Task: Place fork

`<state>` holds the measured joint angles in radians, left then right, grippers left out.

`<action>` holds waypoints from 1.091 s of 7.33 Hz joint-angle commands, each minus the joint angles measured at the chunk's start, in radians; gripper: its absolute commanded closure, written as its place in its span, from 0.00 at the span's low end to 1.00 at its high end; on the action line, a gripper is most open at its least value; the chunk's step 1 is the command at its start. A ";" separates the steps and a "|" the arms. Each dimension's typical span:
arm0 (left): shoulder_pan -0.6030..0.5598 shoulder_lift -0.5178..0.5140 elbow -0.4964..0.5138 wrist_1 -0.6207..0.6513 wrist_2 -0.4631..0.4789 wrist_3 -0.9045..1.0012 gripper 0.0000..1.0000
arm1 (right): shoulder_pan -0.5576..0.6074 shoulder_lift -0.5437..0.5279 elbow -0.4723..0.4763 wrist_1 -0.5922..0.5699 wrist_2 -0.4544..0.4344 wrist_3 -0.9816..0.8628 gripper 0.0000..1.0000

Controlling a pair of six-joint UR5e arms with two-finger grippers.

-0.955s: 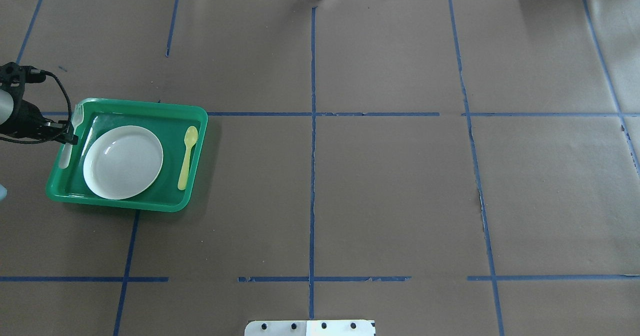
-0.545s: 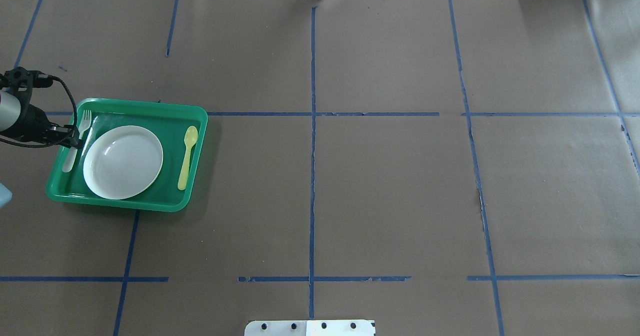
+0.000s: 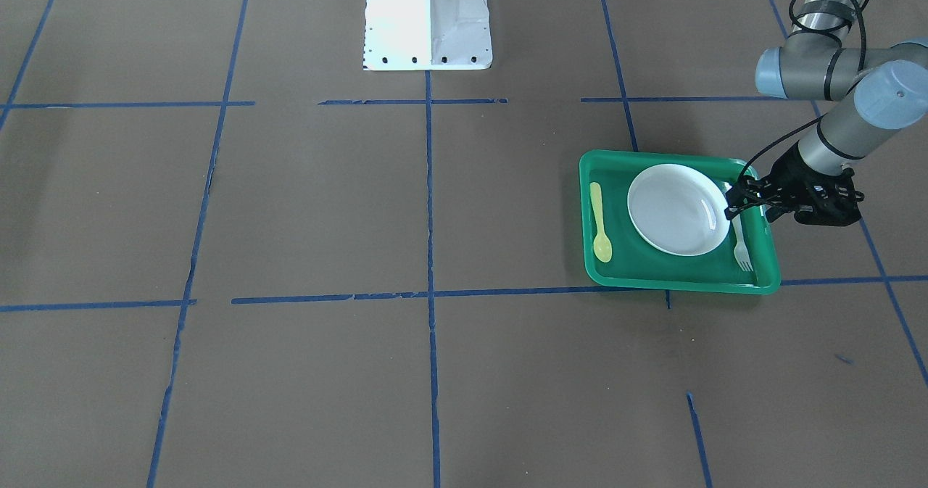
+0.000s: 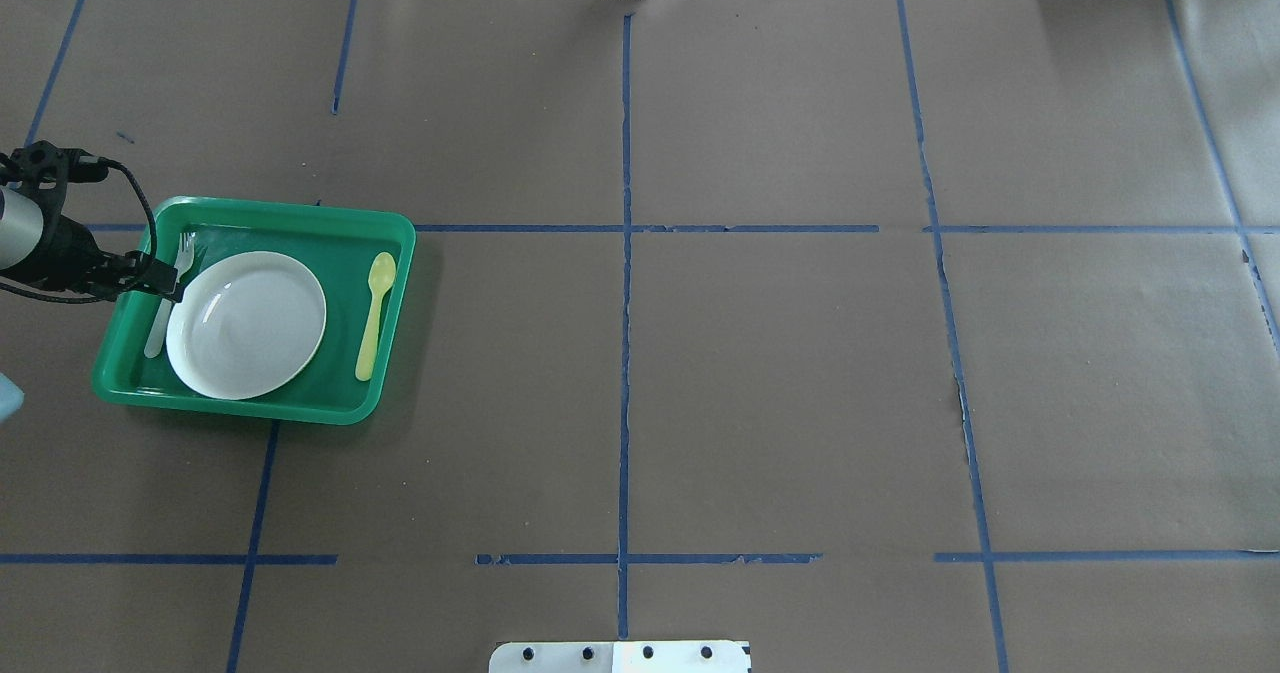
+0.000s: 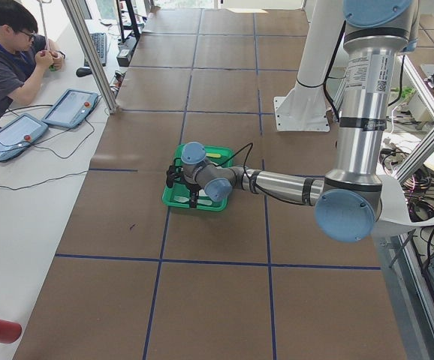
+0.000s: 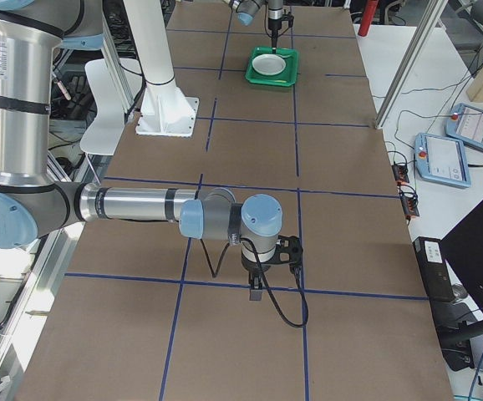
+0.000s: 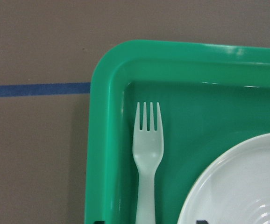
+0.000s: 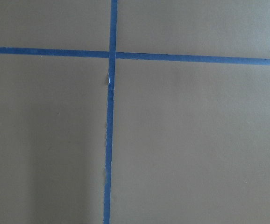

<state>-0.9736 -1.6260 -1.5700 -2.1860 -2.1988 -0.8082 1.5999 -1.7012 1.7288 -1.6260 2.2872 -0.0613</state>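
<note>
The white plastic fork [image 7: 147,154] lies flat on the floor of the green tray [image 7: 100,140], tines toward the far rim, between the tray's left wall and the white plate [image 7: 247,186]. In the overhead view the fork [image 4: 157,328] sits left of the plate [image 4: 245,323]. My left gripper [image 4: 170,285] is just over the fork's handle, open, with its fingertips on either side of the handle. In the front view it [image 3: 734,201] hovers at the plate's edge above the fork [image 3: 740,245]. My right gripper [image 6: 256,292] shows only in the right side view; I cannot tell its state.
A yellow spoon [image 4: 373,318] lies in the tray [image 4: 300,215] to the right of the plate. The tray sits at the table's left, on brown paper with blue tape lines. The robot's white base [image 3: 426,17] is mid-table at the near edge.
My left gripper moved right with the fork, from over the tray's left rim to inside the tray. The fork now lies on the tray floor beside the plate.
</note>
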 commanded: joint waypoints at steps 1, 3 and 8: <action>-0.079 0.015 -0.034 0.032 -0.001 0.026 0.00 | 0.000 0.000 0.000 0.000 0.000 0.000 0.00; -0.222 0.025 -0.138 0.273 0.001 0.273 0.00 | 0.000 0.000 0.000 0.000 0.000 0.000 0.00; -0.637 0.182 -0.174 0.536 -0.213 0.811 0.00 | 0.000 0.000 0.000 0.000 0.000 0.000 0.00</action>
<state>-1.5243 -1.5092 -1.7617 -1.6385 -2.2815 -0.0505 1.5999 -1.7012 1.7288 -1.6261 2.2871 -0.0614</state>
